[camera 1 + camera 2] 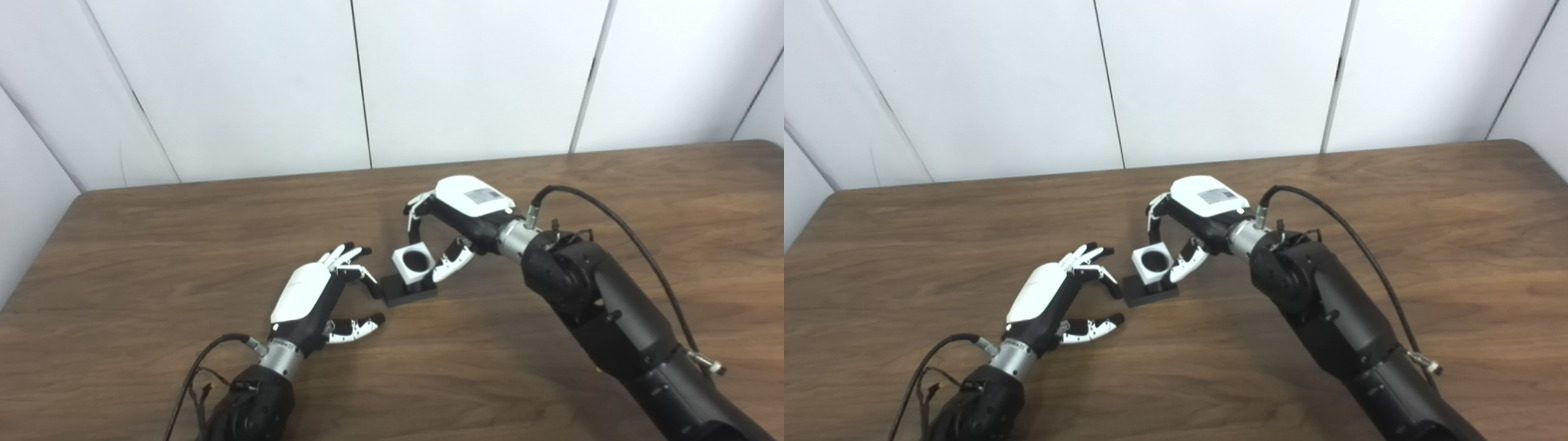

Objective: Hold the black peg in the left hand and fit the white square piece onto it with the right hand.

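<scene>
The white square piece (415,264), with a round hole showing black inside, sits up on the black peg, above its square base (409,294), at the middle of the table. My left hand (312,294) is open just left of the base, with its fingertips (367,275) close to the base's left corner. My right hand (468,205) is part shut around the white piece: its fingers (416,214) curl above and behind it, with a fingertip at its back edge, and its thumb (454,260) lies by its right side. I cannot tell if the thumb touches it.
The brown wooden table (184,245) stretches to both sides. White wall panels (245,79) stand behind its far edge. A black cable (618,220) arcs over my right forearm, and a cable (190,380) hangs off my left wrist.
</scene>
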Controlling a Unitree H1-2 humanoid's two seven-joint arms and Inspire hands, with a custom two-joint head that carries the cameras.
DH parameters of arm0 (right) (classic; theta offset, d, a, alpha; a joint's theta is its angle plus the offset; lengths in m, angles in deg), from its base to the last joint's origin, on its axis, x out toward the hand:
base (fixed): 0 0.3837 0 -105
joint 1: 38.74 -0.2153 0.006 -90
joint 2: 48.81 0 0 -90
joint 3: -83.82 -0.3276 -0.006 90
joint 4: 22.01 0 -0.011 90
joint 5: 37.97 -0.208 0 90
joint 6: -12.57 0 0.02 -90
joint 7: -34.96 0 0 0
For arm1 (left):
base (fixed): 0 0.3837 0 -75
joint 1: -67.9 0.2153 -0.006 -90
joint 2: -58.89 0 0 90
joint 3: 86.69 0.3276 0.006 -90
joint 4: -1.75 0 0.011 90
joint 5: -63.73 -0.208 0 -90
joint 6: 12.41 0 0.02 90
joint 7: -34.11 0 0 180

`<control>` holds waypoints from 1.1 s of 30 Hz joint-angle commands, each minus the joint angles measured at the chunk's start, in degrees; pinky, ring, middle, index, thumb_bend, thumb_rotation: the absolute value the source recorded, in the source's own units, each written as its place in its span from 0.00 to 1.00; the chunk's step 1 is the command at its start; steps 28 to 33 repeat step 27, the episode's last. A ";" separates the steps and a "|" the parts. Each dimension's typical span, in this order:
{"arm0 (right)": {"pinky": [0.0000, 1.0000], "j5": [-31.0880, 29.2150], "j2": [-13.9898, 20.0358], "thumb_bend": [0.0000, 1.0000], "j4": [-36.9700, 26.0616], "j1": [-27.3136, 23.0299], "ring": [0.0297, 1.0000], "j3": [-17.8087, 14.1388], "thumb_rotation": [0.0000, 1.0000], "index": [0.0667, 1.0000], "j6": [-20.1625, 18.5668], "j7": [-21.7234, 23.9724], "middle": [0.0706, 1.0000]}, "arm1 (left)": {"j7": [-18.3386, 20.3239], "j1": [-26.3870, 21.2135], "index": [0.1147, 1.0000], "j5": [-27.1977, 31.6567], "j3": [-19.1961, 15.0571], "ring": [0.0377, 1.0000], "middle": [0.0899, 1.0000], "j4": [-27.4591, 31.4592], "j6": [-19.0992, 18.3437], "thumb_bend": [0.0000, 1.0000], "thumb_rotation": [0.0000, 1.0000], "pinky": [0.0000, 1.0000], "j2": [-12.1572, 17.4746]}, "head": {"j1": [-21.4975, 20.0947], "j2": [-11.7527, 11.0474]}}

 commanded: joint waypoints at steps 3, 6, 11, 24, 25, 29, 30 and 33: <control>0.79 -0.29 1.55 0.80 -1.70 -0.83 0.85 -0.58 0.38 0.73 -0.50 1.16 0.86 | -0.21 -1.52 0.42 -0.04 -0.55 0.97 0.90 1.97 -0.06 0.52 0.06 0.97 0.87 | 0.03 0.13; 0.79 -0.32 1.82 0.82 -2.14 -0.69 0.86 -0.75 0.41 0.77 -0.77 2.01 0.87 | -0.35 -1.70 0.42 -0.09 -0.44 0.97 0.90 1.69 0.14 0.52 0.06 0.97 0.85 | 0.25 0.21; 0.81 -0.41 1.80 0.85 -2.31 -0.18 0.88 -1.01 0.43 0.78 -0.84 2.40 0.89 | -0.25 -1.85 0.42 -0.09 -0.38 0.97 0.90 1.69 -0.05 0.52 0.07 0.97 0.71 | 0.36 0.36; 0.80 -0.72 2.75 0.98 -2.59 -0.40 0.91 -0.81 0.45 0.88 -1.84 6.00 0.93 | -0.48 -2.09 0.42 -0.13 -0.26 0.97 0.90 2.01 -0.57 0.52 0.06 0.98 0.31 | 0.42 0.40; 0.80 -0.64 2.79 0.98 -2.63 -0.42 0.91 -0.78 0.45 0.88 -1.99 6.18 0.93 | -0.51 -2.10 0.42 -0.10 -0.28 0.97 0.90 1.98 -0.55 0.52 0.06 0.98 0.31 | 0.42 0.40; 0.80 -0.71 2.92 0.98 -2.63 -0.42 0.90 -0.78 0.43 0.88 -2.14 6.41 0.93 | -0.55 -2.17 0.42 -0.14 -0.28 0.97 0.90 1.87 -0.56 0.52 0.06 0.98 0.33 | 0.67 0.43; 0.80 -0.71 2.92 0.98 -2.63 -0.42 0.90 -0.78 0.43 0.88 -2.14 6.41 0.93 | -0.55 -2.17 0.42 -0.14 -0.28 0.97 0.90 1.87 -0.56 0.52 0.06 0.98 0.33 | 0.67 0.43; 0.80 -0.71 2.92 0.98 -2.63 -0.42 0.90 -0.78 0.43 0.88 -2.14 6.41 0.93 | -0.55 -2.17 0.42 -0.14 -0.28 0.97 0.90 1.87 -0.56 0.52 0.06 0.98 0.33 | 0.67 0.43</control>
